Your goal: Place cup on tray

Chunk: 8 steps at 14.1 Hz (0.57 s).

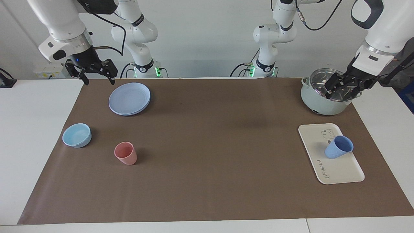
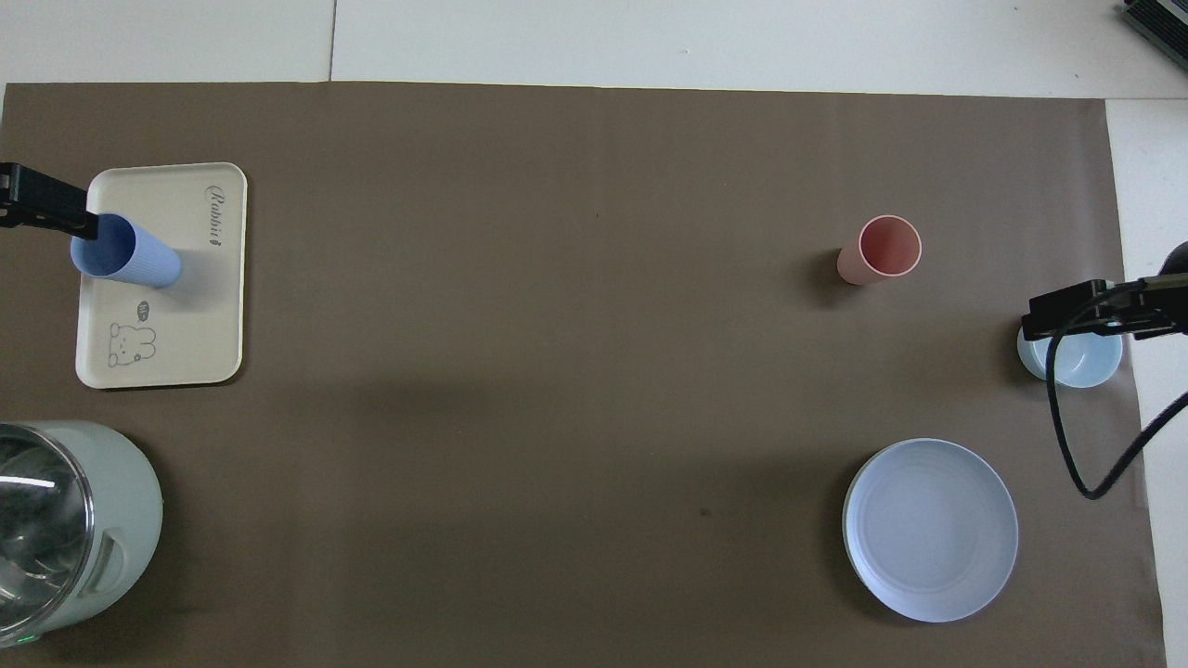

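Cup (image 1: 338,147) on tray (image 1: 315,152), apparently clear of left gripper (image 1: 343,89).

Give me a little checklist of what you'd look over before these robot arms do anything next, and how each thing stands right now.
1. Blue cup on the tray: ok, standing upright.
2. Cup free of any grip: ok, neither hand touches it.
3. Left hand open and raised, near the tray: ok.
4. Right hand open, empty, waiting up beside the blue plate: ok.
5. Pink cup and light-blue bowl undisturbed on the mat: ok.
6. Cup sits near the tray's edge; whether it could slip off: cannot tell.
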{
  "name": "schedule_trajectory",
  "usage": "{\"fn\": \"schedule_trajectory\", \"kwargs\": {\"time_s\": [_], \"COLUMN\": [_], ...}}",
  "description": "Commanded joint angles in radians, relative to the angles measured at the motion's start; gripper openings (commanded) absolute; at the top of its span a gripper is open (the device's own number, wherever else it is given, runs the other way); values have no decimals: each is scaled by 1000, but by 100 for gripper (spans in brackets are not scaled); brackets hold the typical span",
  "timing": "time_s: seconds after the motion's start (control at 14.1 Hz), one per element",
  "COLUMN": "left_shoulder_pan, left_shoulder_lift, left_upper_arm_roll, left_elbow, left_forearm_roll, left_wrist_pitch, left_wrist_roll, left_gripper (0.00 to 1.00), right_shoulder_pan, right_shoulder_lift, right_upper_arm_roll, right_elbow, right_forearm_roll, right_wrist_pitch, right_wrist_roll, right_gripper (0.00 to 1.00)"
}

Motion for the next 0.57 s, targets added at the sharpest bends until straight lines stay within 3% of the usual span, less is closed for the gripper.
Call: {"fn": "schedule_trajectory", "kwargs": {"time_s": [0.0, 0.5], "left_shoulder_pan": [-3, -3], "left_shoulder_lift": [-29, -29], "left_upper_arm_roll": [7, 7], "left_elbow": [-40, -40], "left_forearm_roll": [-16, -14], "left_wrist_pitch": [27, 27], "left_wrist_roll": [-6, -1], "left_gripper": [100, 100], "right_shoulder_pan": [-5, -5], "right_shoulder_lift": [-20, -20], "right_upper_arm_roll": [2, 2], "right_elbow": [-24, -24], "right_forearm_roll": [15, 0], "right_wrist_pitch": [8, -1], "right_wrist_roll": [6, 6], "right_gripper": [100, 100]}}
